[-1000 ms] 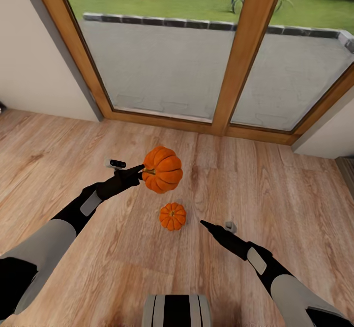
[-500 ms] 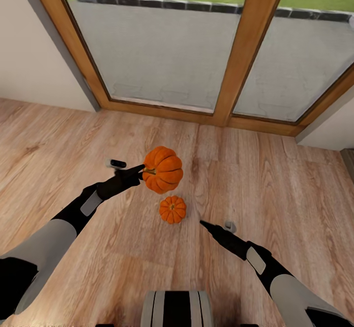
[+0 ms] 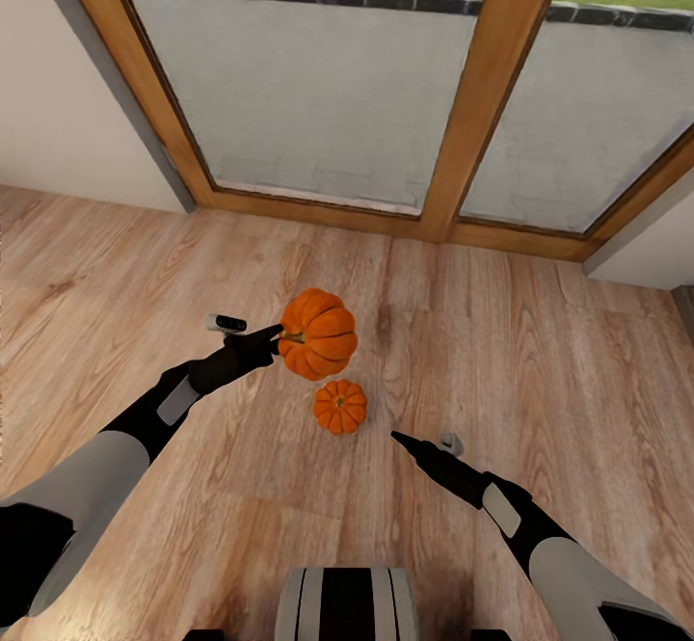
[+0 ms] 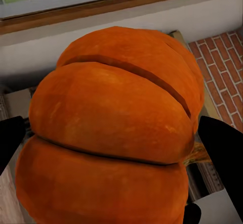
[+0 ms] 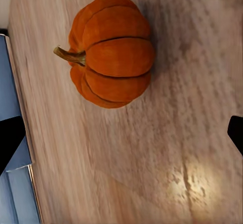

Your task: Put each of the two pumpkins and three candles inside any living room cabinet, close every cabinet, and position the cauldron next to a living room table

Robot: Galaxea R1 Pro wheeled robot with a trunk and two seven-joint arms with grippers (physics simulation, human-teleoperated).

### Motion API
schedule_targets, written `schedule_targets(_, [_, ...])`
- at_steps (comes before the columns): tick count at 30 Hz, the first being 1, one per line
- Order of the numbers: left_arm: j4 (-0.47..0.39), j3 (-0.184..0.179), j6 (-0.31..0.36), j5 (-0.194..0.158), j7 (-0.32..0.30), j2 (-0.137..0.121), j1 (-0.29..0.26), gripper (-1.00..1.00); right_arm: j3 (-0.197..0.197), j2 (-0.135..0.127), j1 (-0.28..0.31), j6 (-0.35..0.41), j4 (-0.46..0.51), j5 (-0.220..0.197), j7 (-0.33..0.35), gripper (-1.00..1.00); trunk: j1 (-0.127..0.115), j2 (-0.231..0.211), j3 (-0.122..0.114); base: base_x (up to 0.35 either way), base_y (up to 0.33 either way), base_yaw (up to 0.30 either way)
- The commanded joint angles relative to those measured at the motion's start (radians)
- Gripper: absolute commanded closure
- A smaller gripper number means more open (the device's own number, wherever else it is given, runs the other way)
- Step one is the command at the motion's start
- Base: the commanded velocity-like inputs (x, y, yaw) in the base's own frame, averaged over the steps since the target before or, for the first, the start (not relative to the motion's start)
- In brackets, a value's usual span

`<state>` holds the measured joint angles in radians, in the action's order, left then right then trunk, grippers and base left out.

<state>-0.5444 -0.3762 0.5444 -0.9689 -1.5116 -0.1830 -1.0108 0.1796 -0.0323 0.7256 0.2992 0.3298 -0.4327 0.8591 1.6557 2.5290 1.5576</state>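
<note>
Left pincer (image 3: 275,336) clamped on one pumpkin (image 3: 318,333), held above the wood floor (image 3: 540,352). Second pumpkin (image 3: 339,407) sits on floor between arms. Right pincer (image 3: 397,438) empty, fingers apart.

Bare wooden floor (image 3: 540,371) lies open on every side of the pumpkin on the floor (image 3: 339,407), so there is room to its left, right and near side. Above and just beyond it hangs the held pumpkin (image 3: 317,333), clamped in the left gripper (image 3: 279,336), blocking a straight descent from the far side. The right gripper (image 3: 397,438), fingers apart, sits near and right of the floor pumpkin with clear floor between them. The window frame (image 3: 472,120) stands well beyond the far side
</note>
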Motion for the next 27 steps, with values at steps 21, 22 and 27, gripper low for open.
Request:
schedule_targets(21, [0.006, 0.002, -0.005, 0.000, 0.001, 0.001, 0.000, 1.00, 0.000, -0.003, 0.000, -0.005, 0.001, 0.000, -0.044, -1.00, 0.000, 0.000, 0.000, 0.037, 0.125, 0.000])
schedule_targets(22, [0.005, 0.002, -0.005, 0.000, 0.001, 0.002, 0.000, 1.00, 0.000, -0.003, 0.000, -0.005, 0.001, 0.000, -0.045, -1.00, 0.000, 0.000, 0.000, 0.000, 0.000, 0.000])
schedule_targets(27, [0.004, 0.002, -0.006, 0.000, 0.001, 0.002, 0.001, 1.00, 0.000, -0.003, 0.000, -0.005, 0.001, 0.000, -0.046, -1.00, 0.000, 0.000, 0.000, 0.000, 0.000, 0.000])
